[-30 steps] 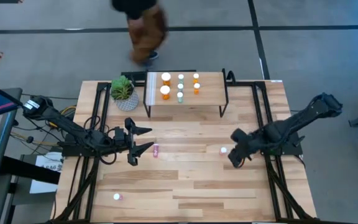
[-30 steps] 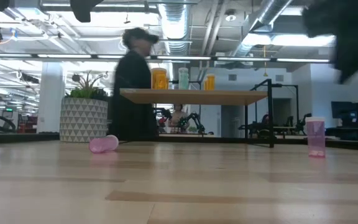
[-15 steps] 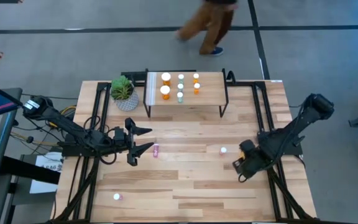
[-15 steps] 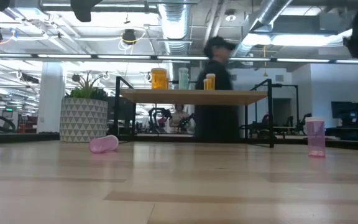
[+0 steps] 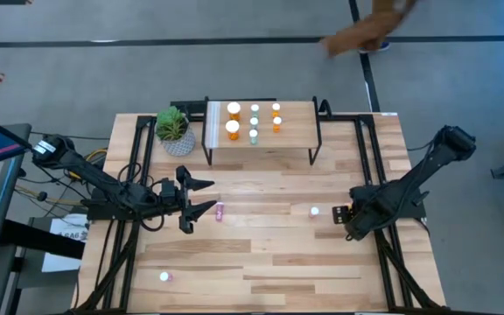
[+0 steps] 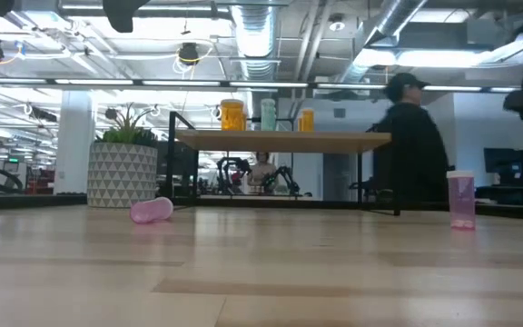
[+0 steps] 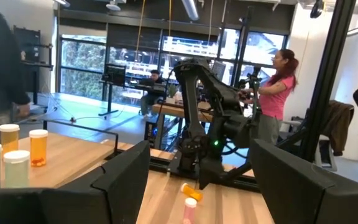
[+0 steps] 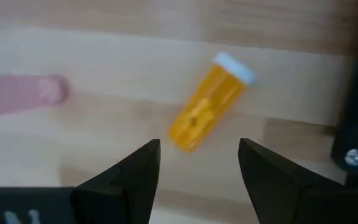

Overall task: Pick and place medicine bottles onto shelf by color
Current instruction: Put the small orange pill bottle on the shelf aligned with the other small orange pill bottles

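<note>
High view: my left gripper [image 5: 201,195] hangs over the left half of the bench [image 5: 261,254], fingers spread wide and holding nothing, with a pink bottle [image 5: 220,212] lying on its side just beside them. My right gripper [image 5: 353,220] sits low at the right side of the bench, fingers parted and empty; a white-capped bottle [image 5: 315,211] stands near it and a small orange bottle [image 5: 340,212] lies right by it. Another bottle [image 5: 164,276] stands alone near the front left. The shelf [image 5: 296,131] at the back carries seven bottles, orange and teal; a potted plant [image 5: 174,129] stands beside its left end. Low view: the pink bottle lies tipped at left [image 6: 152,210], an upright pink one [image 6: 460,200] stands at right, and a person [image 6: 413,145] shows behind the shelf [image 6: 280,139]. Left wrist view: my fingers [image 7: 129,180] stand wide; the orange bottle [image 7: 191,190] lies on the bench ahead, below my right arm. Right wrist view: my fingers [image 8: 135,177] are open above the orange bottle [image 8: 209,102], which lies on its side, apart from them.
</note>
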